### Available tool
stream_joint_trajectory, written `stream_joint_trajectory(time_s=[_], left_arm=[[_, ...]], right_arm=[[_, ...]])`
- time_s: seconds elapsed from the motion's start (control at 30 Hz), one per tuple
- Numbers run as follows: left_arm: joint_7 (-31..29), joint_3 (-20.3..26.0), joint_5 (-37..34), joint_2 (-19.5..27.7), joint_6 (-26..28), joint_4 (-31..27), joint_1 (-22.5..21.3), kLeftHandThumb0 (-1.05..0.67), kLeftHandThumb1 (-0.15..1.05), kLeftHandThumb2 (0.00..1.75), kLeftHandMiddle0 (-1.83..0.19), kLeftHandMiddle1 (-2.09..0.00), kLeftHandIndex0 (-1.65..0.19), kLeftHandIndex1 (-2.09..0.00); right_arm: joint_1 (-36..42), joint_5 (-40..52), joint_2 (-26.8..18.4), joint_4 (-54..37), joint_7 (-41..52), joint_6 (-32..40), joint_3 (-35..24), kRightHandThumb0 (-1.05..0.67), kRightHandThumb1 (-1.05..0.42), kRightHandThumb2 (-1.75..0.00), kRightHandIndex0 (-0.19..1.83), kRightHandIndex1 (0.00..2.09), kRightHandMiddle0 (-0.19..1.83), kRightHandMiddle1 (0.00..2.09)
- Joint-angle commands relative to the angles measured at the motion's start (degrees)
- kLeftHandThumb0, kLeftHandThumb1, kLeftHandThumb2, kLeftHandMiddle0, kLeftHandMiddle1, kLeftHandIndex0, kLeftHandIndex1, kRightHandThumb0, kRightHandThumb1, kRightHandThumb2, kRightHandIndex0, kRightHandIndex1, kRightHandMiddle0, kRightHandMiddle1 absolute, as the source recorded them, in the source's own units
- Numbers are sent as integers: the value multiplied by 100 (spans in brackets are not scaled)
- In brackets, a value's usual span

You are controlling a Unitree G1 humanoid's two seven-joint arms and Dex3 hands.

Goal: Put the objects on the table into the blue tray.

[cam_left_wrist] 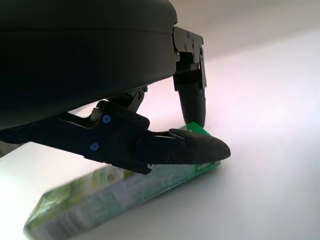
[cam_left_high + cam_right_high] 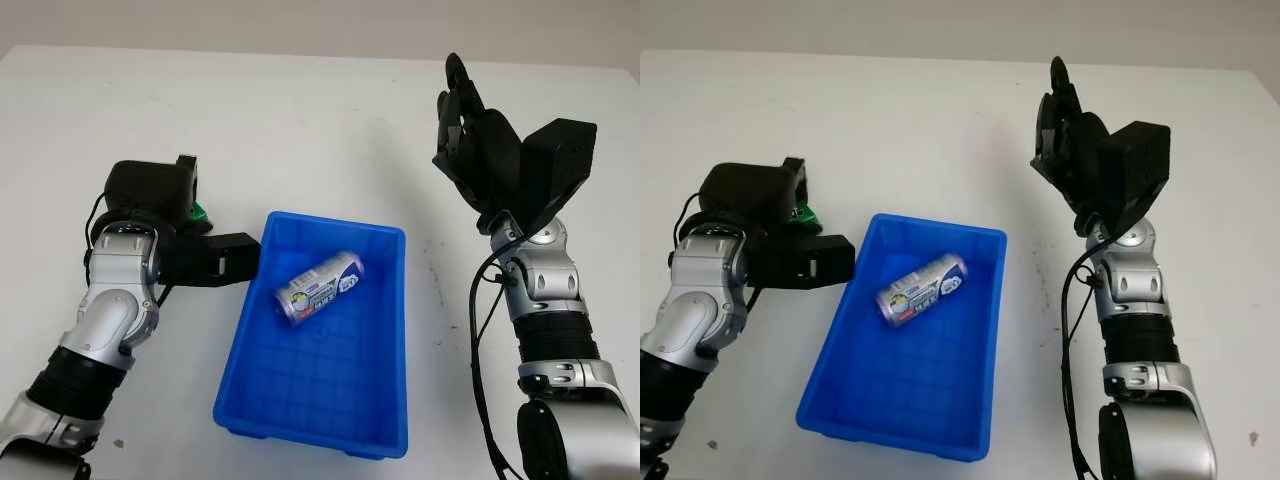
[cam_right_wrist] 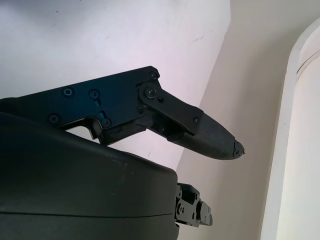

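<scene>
Left eye view: a silver can point(image 2: 318, 287) with a blue-and-white label is seen lying on its side inside the blue tray point(image 2: 380, 420) at the middle of the white table point(image 2: 300, 130), so one object is judged to be already stowed. A green packet point(image 1: 120, 192) is left outside, lying flat on the table just beside the tray's left wall. The left hand point(image 2: 165, 215) is lowered over this packet; in the left wrist view one finger is laid across the packet's top and another is set at its far end, but a firm grip cannot be confirmed, and whether the hand is closed on it cannot be told. The right hand point(image 2: 470, 125) is held open in the air, well apart from the tray on its right side, with nothing in it. Small print is carried on the can's label and pale markings on the packet, but no brand or wording can be read on either.
</scene>
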Motion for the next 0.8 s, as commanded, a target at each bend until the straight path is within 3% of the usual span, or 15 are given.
stream_joint_trajectory(time_s=[0.0,0.07,0.17,0.4,0.6,0.77], left_arm=[[273,65,-54,29,16,192,-63,-41,105,46,-83,-209,-14,-209],[714,133,-177,59,-58,330,-103,-40,105,47,-86,-209,-11,-209],[1357,299,-506,72,-215,452,-117,-39,105,45,-72,-209,-4,-209],[2323,644,-1196,176,-561,605,-242,-40,105,43,-73,-209,-16,-209],[2476,712,-1487,307,-742,514,-301,-42,105,46,-73,-209,-23,-209],[2329,1224,-2888,137,-1449,120,-306,-41,105,44,-106,-209,-54,-209]], right_arm=[[-84,-22,-81,1,18,-82,-24,-64,-105,-89,-19,0,-19,0],[-85,-19,-81,-2,24,-82,-29,-63,-105,-89,-19,0,-19,0],[-75,-12,-103,-18,61,-87,-37,-62,-105,-89,-19,0,-19,0],[-87,-9,-115,20,93,-74,-42,-63,-105,-88,-19,0,-19,0],[-37,-4,-75,19,30,-66,-65,-61,-105,-89,-19,0,-19,0],[15,41,-44,29,15,-119,-71,-59,-105,-88,-19,0,-19,0]])
